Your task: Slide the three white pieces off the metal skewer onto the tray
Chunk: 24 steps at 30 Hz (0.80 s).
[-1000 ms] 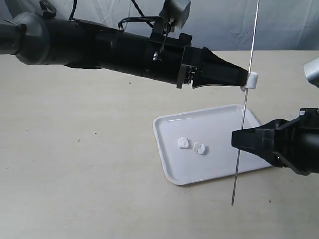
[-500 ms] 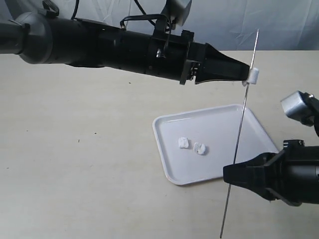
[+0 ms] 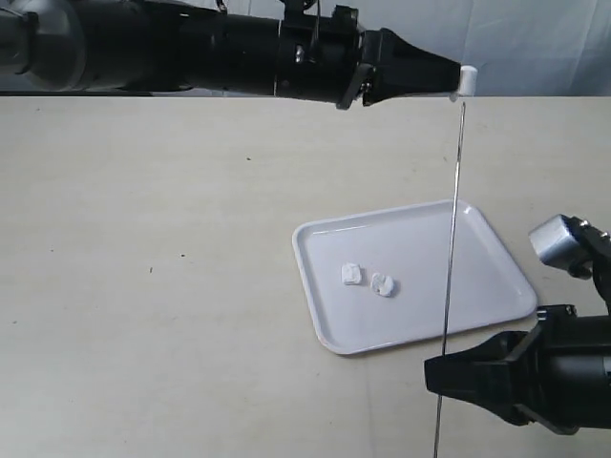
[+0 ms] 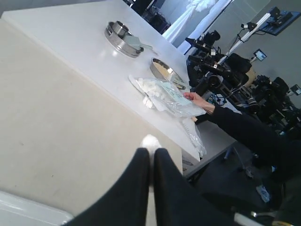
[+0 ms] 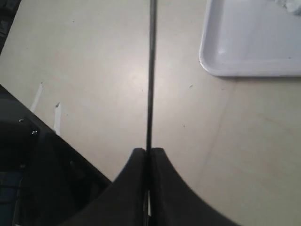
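Two of three done: two pieces lie just beside each other on the tray, left of its middle, clear of the rim. The third piece is up high, well above the table. It is pinched in the closed left gripper, just above the top end of the skewer. The right gripper is clamped shut on the skewer low down and holds it near upright with a slight lean. In the exterior view the rod crosses in front of the tray's right part. My read: the last piece has just left the rod. What's left is bringing it down over the tray and letting go. The skewer tip shows bare just under the piece. In the left wrist view the third piece shows only as a small white bit past the closed tips, with no skewer visible. The right wrist view shows the jaws shut on the rod and one tray corner. A white scrap at that frame's edge is cut off, probably one of the pieces on the tray. The skewer's bottom end runs out of the exterior frame, so I can't see how much rod sticks out below the grip. The right arm is partly cut off too.
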Motion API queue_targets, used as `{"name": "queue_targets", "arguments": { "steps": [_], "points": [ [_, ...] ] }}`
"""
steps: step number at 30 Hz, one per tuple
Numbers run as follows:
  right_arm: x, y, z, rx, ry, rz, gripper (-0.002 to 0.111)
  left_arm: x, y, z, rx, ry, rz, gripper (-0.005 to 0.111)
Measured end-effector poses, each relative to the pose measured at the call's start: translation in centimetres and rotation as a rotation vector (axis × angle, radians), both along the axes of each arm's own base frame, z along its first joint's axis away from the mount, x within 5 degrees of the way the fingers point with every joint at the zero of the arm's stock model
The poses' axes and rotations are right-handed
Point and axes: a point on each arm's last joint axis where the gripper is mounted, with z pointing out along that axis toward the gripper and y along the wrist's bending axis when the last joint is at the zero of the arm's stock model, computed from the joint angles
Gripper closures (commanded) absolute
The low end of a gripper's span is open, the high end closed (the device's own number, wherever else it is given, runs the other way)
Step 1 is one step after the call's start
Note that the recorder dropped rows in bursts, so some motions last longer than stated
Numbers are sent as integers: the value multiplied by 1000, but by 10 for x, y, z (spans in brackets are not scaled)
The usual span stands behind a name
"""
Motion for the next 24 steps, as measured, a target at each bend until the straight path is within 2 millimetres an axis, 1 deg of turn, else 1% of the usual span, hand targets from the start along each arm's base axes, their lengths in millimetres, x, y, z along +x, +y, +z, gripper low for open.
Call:
{"name": "queue_targets", "arguments": {
  "steps": [4,5,6,7,9,11,13,14,17,19,21,24],
  "points": [
    [-1,1,0,5,6,17,109,7,-1,9,0,-34,48,107],
    [-1,1,0,5,6,17,109,13,3,10,15,-33,81,107],
    [-1,0,0,3,3,13,109,20,11,6,79,-15,111,107],
    [-1,0,0,1,0,8,109,23,15,2,122,-7,124,107],
    [2,-1,0,-9,-15,-13,109,27,27,-14,302,32,138,107],
    [7,-2,3,-18,-46,-44,109,25,32,-35,471,100,102,107],
    [16,-1,14,-15,-102,-69,109,22,33,-59,589,175,62,107],
    [21,-1,23,-21,-136,-79,109,21,30,-71,631,210,47,107],
    [31,-2,34,-75,-172,-100,109,20,24,-90,665,261,33,107],
    [37,-4,38,-147,-184,-99,109,20,20,-102,686,298,34,107],
    [46,-6,40,-219,-172,-117,109,20,17,-122,727,354,44,107],
    [55,-5,42,-243,-152,-135,109,22,16,-139,751,400,60,107]
  ]
}}
